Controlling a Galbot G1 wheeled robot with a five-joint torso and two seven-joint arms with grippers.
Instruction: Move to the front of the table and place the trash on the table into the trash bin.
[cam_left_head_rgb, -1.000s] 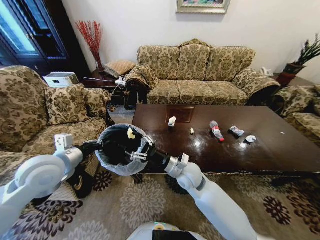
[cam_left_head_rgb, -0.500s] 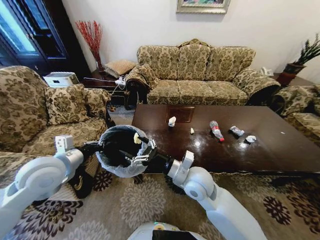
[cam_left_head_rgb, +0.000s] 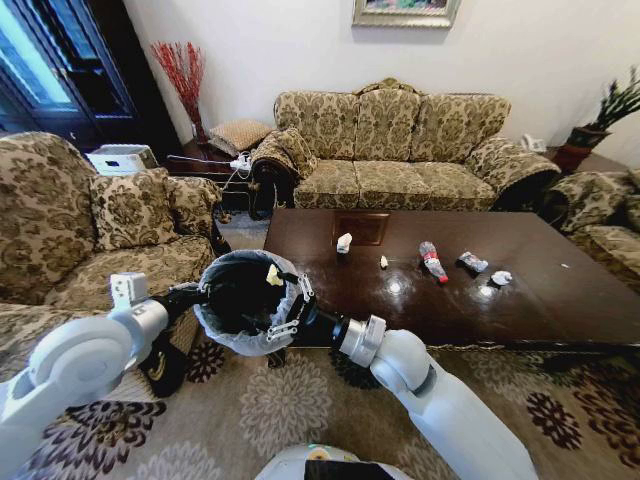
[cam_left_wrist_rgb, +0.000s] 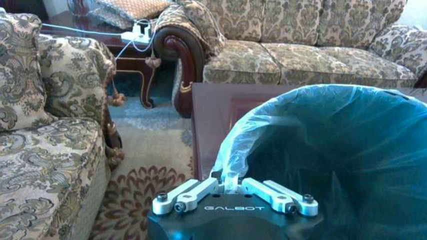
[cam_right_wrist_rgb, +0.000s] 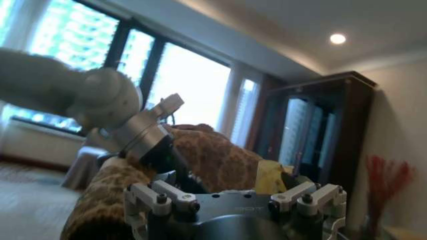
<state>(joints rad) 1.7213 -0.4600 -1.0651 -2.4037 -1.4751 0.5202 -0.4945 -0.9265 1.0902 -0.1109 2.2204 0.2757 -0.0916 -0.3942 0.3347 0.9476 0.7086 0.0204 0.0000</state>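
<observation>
While left gripper (cam_left_wrist_rgb: 230, 186) clamps trash bin (cam_left_head_rgb: 232, 318) rim (lifted) | right gripper (cam_left_head_rgb: 288, 298) spreads its jaws over opening

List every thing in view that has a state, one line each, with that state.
Trash bin: held up off the carpet, upright, bag liner over its rim.
Left gripper: shut on the bin's rim.
Right gripper: over the bin's mouth, wide open.
White tissue: crumpled on the table.
Bottle: lying on its side.
Crumpled paper: lying on the table.

Glossy dark brown table (cam_left_head_rgb: 560, 300), on it a crumpled white tissue (cam_left_head_rgb: 344, 242), clear bottle (cam_left_head_rgb: 432, 261), silvery wrapper (cam_left_head_rgb: 473, 263), crumpled paper (cam_left_head_rgb: 501, 278)
</observation>
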